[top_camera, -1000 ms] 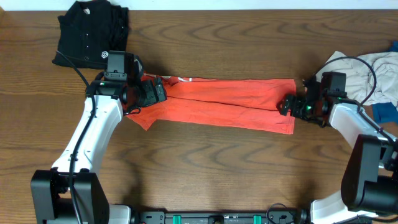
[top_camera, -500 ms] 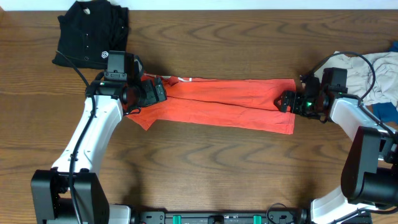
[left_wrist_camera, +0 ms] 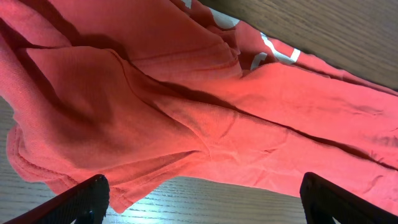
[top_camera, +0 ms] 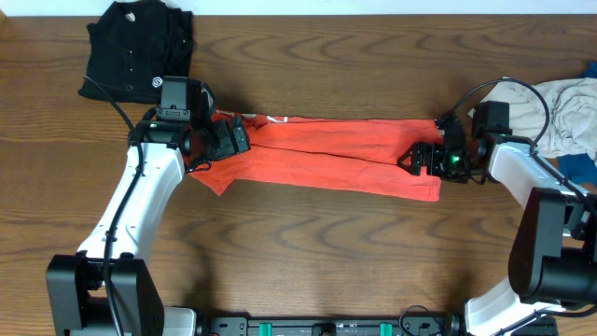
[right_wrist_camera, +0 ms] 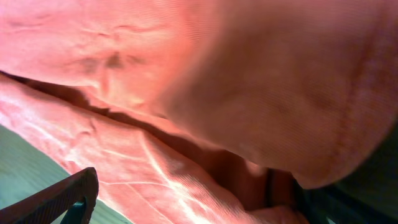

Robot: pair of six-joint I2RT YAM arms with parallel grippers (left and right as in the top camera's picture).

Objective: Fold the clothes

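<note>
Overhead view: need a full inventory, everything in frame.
T-shirt: 1, red-orange with white print, middle of the table, folded into a long strip
black shirt: 1, black, far left corner, folded
pale garment: 1, off-white grey, far right edge, crumpled
blue cloth: 2 bits showing, blue, right edge by the pale garment; cannot tell if one piece or two
table: 1, brown wood, under everything
left gripper: 1, black, open, over the T-shirt's left end
right gripper: 1, black, open, over the T-shirt's right end

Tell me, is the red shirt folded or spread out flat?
Partly folded. The red T-shirt lies on the table as a long narrow strip, layers overlapping along a crease.
</note>
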